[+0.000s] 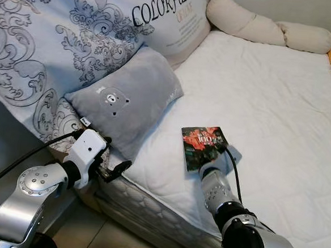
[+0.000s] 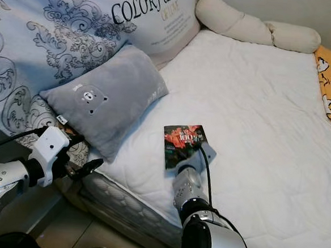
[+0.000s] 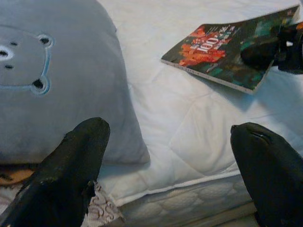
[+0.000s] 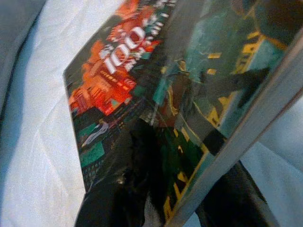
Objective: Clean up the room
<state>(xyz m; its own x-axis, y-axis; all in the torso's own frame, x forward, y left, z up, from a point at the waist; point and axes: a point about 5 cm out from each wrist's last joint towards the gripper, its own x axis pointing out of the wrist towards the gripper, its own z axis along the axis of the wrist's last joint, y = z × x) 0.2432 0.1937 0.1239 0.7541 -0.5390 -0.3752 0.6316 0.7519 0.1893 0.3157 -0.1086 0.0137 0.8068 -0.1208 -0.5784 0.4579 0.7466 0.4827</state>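
Red-and-green covered, one book (image 1: 204, 147) lies on the white bed (image 1: 280, 109), its near edge clamped between the right tool's (image 4: 175, 208) fingers. At its ten o'clock rests one grey cushion (image 1: 124, 98). One left tool (image 3: 170, 170) hangs spread wide and empty off the bed's edge.

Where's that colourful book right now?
The book is on the white mattress near its front edge, just right of the grey bear pillow, gripped by the robot's right hand.
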